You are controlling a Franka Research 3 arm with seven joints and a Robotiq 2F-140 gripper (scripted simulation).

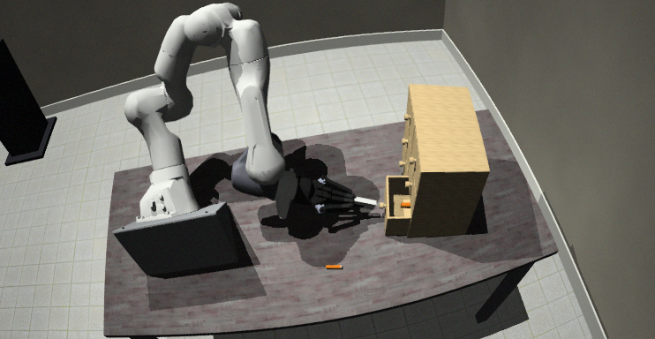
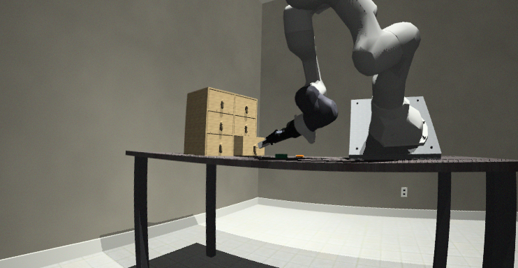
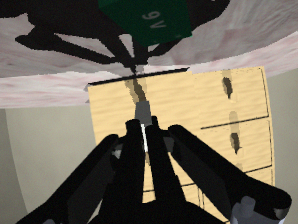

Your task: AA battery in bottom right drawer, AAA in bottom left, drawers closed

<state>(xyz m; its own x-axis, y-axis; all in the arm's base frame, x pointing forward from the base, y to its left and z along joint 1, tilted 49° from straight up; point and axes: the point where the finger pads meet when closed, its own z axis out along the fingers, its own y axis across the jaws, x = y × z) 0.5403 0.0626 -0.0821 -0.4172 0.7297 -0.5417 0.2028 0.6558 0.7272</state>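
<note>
Showing only overhead: battery (image 1: 405, 204) in drawer (image 1: 397, 226) (image 2: 248, 146) (image 3: 112, 102)

Green 9V battery (image 2: 280, 155) (image 3: 155, 20), white wall outlet (image 2: 403, 188), black column (image 1: 18, 111)

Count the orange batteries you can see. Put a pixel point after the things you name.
2: one orange battery (image 1: 405, 204) in the open bottom-right drawer (image 1: 397, 226) (image 2: 248, 144) (image 3: 112, 102), the other battery (image 1: 334, 267) (image 2: 299, 155) on the table (image 1: 366, 290) (image 2: 326, 163). Shut drawers could hide more.
</note>
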